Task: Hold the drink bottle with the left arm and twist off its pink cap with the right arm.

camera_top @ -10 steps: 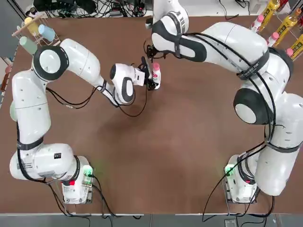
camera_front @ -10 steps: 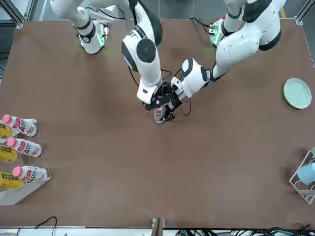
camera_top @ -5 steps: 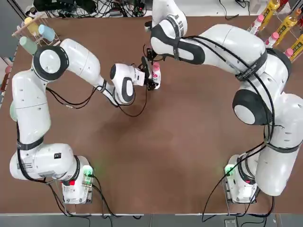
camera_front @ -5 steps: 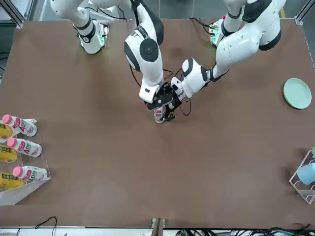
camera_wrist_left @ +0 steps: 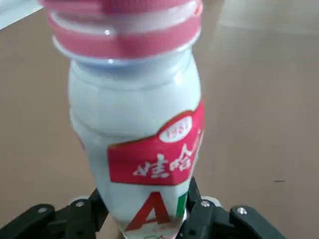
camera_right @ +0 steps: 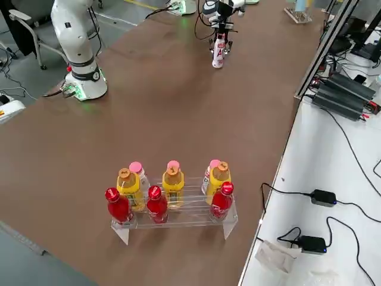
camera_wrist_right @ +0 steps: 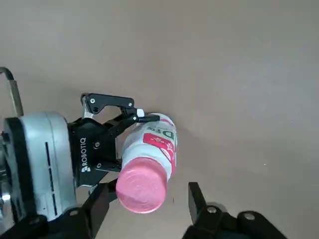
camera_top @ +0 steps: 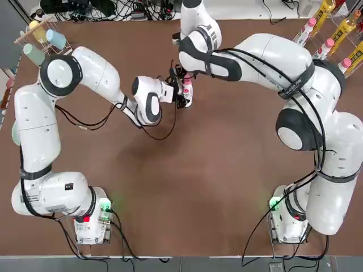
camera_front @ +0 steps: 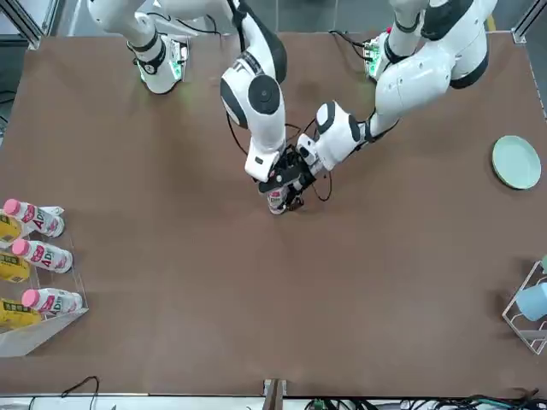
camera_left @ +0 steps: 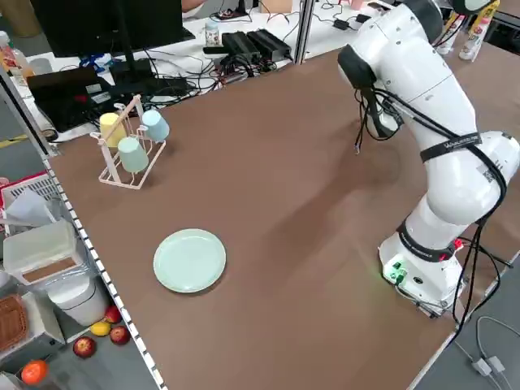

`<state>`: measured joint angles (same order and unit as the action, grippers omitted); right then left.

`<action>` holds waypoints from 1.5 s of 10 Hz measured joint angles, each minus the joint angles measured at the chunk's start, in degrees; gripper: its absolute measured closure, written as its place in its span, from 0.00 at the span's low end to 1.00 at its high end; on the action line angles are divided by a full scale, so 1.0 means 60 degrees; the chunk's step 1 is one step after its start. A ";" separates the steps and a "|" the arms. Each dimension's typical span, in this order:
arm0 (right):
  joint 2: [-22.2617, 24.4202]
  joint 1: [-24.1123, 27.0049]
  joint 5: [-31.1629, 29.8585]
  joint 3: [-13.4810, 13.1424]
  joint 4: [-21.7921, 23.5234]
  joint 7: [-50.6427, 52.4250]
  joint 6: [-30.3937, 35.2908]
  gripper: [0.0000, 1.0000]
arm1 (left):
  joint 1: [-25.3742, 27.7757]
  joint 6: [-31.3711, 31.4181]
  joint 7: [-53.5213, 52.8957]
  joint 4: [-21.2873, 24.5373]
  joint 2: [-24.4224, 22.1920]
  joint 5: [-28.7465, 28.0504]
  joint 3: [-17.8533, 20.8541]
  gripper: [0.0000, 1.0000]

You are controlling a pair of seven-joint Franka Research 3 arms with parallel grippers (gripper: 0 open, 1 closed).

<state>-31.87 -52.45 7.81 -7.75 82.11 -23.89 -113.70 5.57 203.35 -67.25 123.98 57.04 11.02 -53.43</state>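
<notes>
The drink bottle [camera_top: 187, 94] is held upright above the brown table, far of centre, white with a pink-red label [camera_wrist_left: 159, 159]. My left gripper [camera_top: 180, 96] is shut on its lower body; one black finger [camera_wrist_left: 94, 209] presses each side. The pink cap [camera_wrist_right: 141, 191] sits on the neck, also visible as the pink cap [camera_wrist_left: 122, 25] close up. My right gripper [camera_wrist_right: 147, 209] hangs open just above the cap, which lies between the fingers [camera_wrist_right: 97, 206], nearer one of them. From the front, the right gripper [camera_front: 272, 175] covers the top of the bottle [camera_front: 277, 202].
A clear rack [camera_right: 172, 205] of yellow, red and pink-capped bottles stands at the far right corner [camera_top: 332, 34]. A cup rack [camera_top: 42, 37] is at the far left. A green plate [camera_front: 516, 161] lies by the left edge.
The right arm has swung its wrist closer over the bottle, bringing its open fingers around the cap. The left gripper and the bottle have stayed put.
</notes>
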 joint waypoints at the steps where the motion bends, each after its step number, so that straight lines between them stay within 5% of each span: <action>1: 0.0000 0.0000 0.0000 0.0000 -0.0002 -0.0001 -0.0006 0.30 | 0.0008 0.0000 0.0001 0.0000 0.0009 -0.0010 -0.0005 0.38; 6: 0.0000 -0.0001 0.0001 0.0005 -0.0018 -0.0006 -0.0012 0.50 | 0.0009 0.0000 0.0001 -0.0010 0.0018 -0.0022 -0.0010 0.38; 15: 0.0000 -0.0013 -0.0009 0.0035 -0.0050 0.0272 -0.0028 0.56 | 0.0023 0.0000 0.0001 -0.0006 0.0030 -0.0032 -0.0012 0.38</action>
<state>-31.87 -52.53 7.75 -7.54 81.81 -22.26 -113.87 5.71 203.35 -67.24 123.95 57.22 10.84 -53.49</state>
